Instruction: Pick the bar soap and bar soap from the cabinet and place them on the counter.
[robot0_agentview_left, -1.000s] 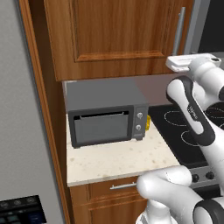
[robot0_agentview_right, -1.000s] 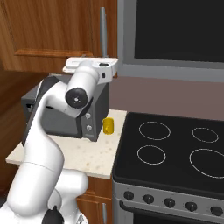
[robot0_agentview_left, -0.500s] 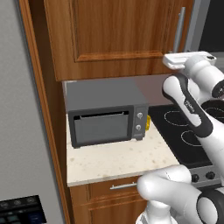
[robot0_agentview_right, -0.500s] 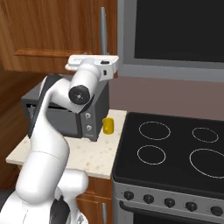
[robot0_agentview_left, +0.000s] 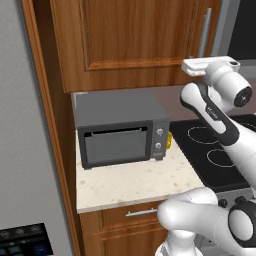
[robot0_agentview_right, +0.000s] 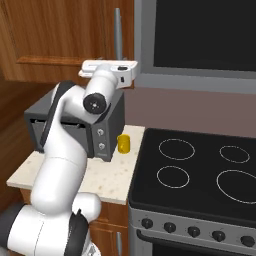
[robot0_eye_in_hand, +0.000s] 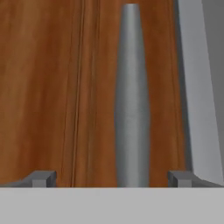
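Note:
The cabinet (robot0_agentview_left: 130, 40) is a reddish-brown wall unit above the microwave, and its door is shut. The bar soap is hidden. A long silver handle (robot0_agentview_left: 204, 32) (robot0_agentview_right: 119, 30) runs down the door's right edge. My white hand (robot0_agentview_left: 210, 66) (robot0_agentview_right: 110, 67) is raised level with the handle's lower end, just in front of it. In the hand view my gripper (robot0_eye_in_hand: 112, 178) is open. The handle (robot0_eye_in_hand: 131, 100) stands upright between the two fingertips (robot0_eye_in_hand: 41, 178), a little right of centre and untouched. The beige speckled counter (robot0_agentview_left: 135, 182) (robot0_agentview_right: 107, 175) lies below.
A grey microwave (robot0_agentview_left: 120, 132) (robot0_agentview_right: 75, 125) takes up the back of the counter, with a small yellow object (robot0_agentview_right: 123, 144) beside it. The black stovetop (robot0_agentview_right: 200, 170) is to the right, under a dark grey-framed panel (robot0_agentview_right: 200, 35). A grey tall panel (robot0_agentview_left: 25, 150) stands at the left.
The hand has crept slightly upward and closer to the cabinet handle. The jaws have stayed open and the door has stayed shut.

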